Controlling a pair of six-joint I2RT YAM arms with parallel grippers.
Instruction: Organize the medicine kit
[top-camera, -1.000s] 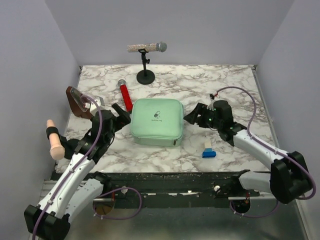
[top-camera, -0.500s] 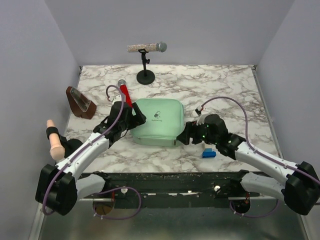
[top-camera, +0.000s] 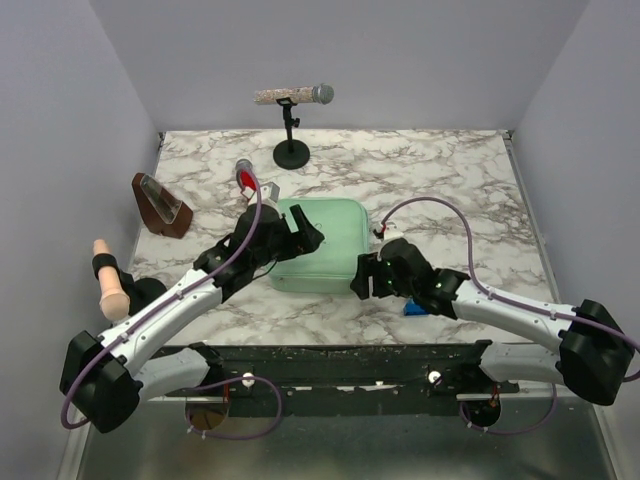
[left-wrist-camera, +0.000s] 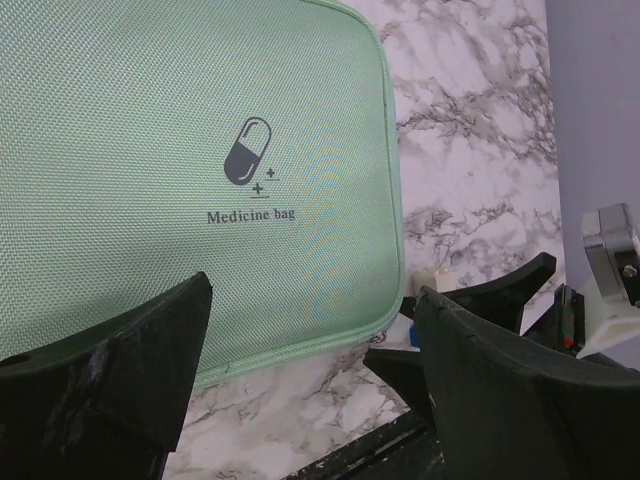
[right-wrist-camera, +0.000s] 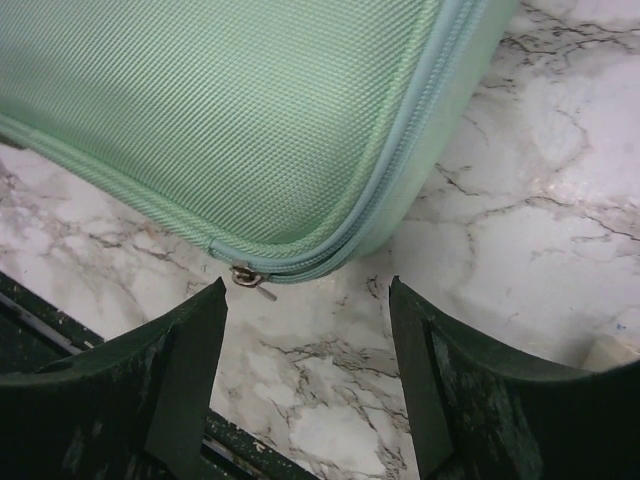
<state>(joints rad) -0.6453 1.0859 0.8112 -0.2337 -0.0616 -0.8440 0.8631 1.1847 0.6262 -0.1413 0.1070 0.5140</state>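
Medicine kit (top-camera: 335, 232) lies zipped shut on the counter (top-camera: 450, 180). I see my left gripper (left-wrist-camera: 312, 300) spread apart over its lid. My right gripper (right-wrist-camera: 305, 295) is also apart, at its corner beside the zipper pull (right-wrist-camera: 247, 277).

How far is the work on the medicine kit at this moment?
Nothing looks done: the medicine kit looks zipped shut. In hand: the open right gripper is at the zipper pull, and the open left gripper hovers over its top. Left: unzipping, opening, sorting.
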